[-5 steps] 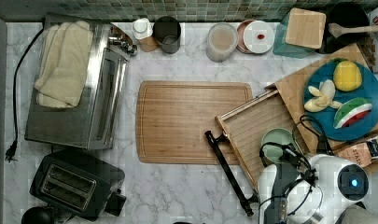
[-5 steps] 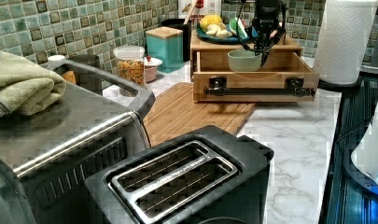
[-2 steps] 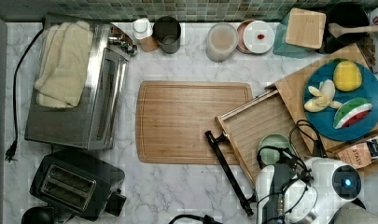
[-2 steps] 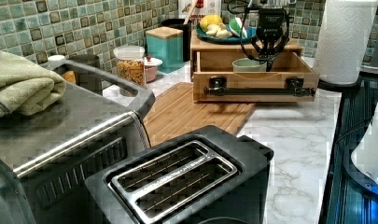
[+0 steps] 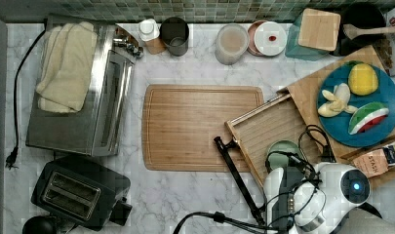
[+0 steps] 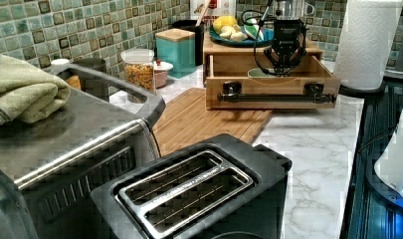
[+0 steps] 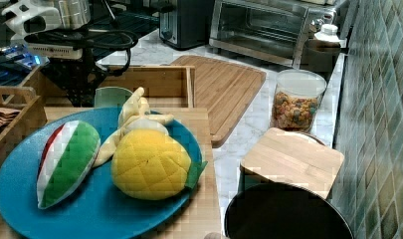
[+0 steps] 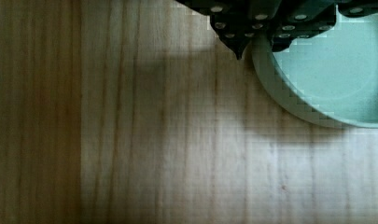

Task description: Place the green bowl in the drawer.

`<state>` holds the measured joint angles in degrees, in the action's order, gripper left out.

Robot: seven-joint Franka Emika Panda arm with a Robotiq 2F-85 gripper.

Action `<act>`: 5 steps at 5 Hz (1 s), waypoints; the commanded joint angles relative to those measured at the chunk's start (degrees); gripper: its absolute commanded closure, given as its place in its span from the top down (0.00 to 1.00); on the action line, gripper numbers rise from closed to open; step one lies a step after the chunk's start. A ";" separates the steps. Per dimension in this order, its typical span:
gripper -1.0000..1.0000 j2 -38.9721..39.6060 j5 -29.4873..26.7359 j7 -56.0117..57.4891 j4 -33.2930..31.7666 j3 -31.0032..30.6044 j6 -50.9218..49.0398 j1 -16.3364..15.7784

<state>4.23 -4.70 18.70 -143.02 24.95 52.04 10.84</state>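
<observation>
A: Where is the green bowl?

B: Inside the drawer, upright, in the corner at the top view's lower right; the left view shows its rim just above the drawer's front board, and the right view shows it behind the blue plate.

A: And the gripper?

B: Right over the bowl; in the wrist view the dark, studded fingers sit on either side of the bowl's rim, one outside the wall and one over the pale inside; they look closed on the rim, pinching it; the bowl appears to rest on the wood floor of the drawer.

A: Is the drawer pulled out?

B: Yes; it stands open from a wooden box, and its long black bar handle points toward the top view's lower edge; in the left view the handle runs across the front.

A: What lies around it?

B: The blue plate carries a toy pineapple, a toy banana and a toy watermelon slice, and sits on top of the box; a wooden cutting board lies just beside the drawer at the top view's left; farther left stand a toaster oven with a folded towel on it, and a black toaster; along the tiled wall are a cereal jar and a teal container with a wooden lid.
</observation>
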 commanded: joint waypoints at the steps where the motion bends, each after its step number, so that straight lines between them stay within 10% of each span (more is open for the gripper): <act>1: 1.00 -3.45 1.76 2.86 -1.95 1.78 1.80 -1.59; 5: 1.00 -3.46 1.78 2.83 -1.97 0.72 1.80 -0.52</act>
<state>2.48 -3.35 21.43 -144.13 25.91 54.39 10.65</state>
